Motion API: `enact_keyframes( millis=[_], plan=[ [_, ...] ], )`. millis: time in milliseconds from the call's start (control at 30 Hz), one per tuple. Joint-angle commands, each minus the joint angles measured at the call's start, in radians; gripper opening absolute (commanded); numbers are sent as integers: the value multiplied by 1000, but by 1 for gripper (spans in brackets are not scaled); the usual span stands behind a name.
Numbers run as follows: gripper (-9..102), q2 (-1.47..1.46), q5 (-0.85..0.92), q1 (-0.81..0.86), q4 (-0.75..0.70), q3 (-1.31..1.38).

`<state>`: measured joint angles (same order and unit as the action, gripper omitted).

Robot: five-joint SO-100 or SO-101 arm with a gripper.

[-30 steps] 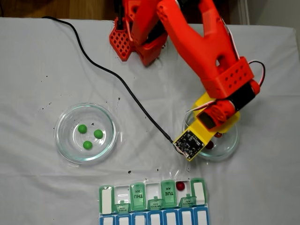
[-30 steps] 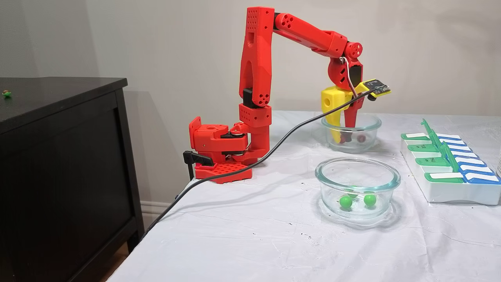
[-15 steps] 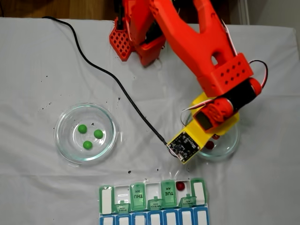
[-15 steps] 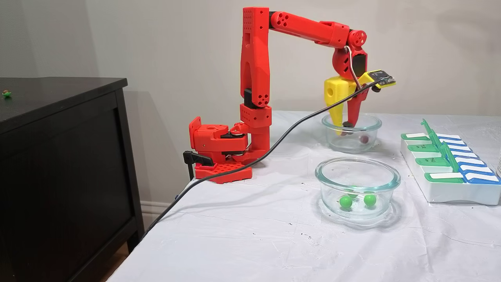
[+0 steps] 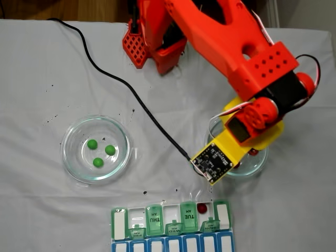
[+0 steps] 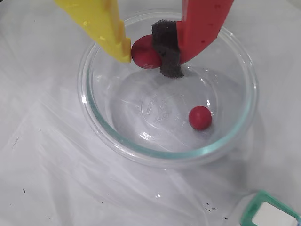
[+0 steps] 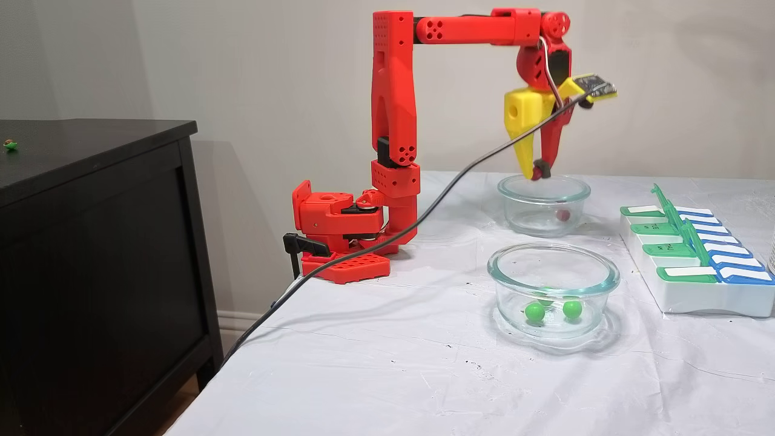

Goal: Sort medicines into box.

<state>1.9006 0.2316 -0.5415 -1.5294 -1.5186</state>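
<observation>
The jaws [image 6: 141,52] are pinching one red ball [image 6: 145,52] w/ the yellow and red fingers, at the top of the wrist view, just above the glass bowl [image 6: 94,117]. Another red ball [image 6: 200,117] is lying in the bowl. Next, I think: carrying it to an open slot in the pill box [image 5: 170,223], bottom of the fixed view, near the red ball [image 5: 202,208] sitting there, then letting go.

Setting: a room in a home. Evidence: dark wooden cabinet [image 7: 97,254] against a plain beige wall [image 7: 272,72] with white baseboard [image 7: 239,318]; wood floor [image 5: 63,9] beyond the white-cloth-covered table [image 7: 393,369].
</observation>
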Motion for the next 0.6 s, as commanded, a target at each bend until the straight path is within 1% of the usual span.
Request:
enact_keyframes(
  millis=[0,233,367,567],
  plan=[
    [0,15,35,55,2,225],
    [0,-225,80,206,-23,508],
    [0,-265,95,259,-15,537],
    [0,-242,144,353,-77,568]
  ],
)
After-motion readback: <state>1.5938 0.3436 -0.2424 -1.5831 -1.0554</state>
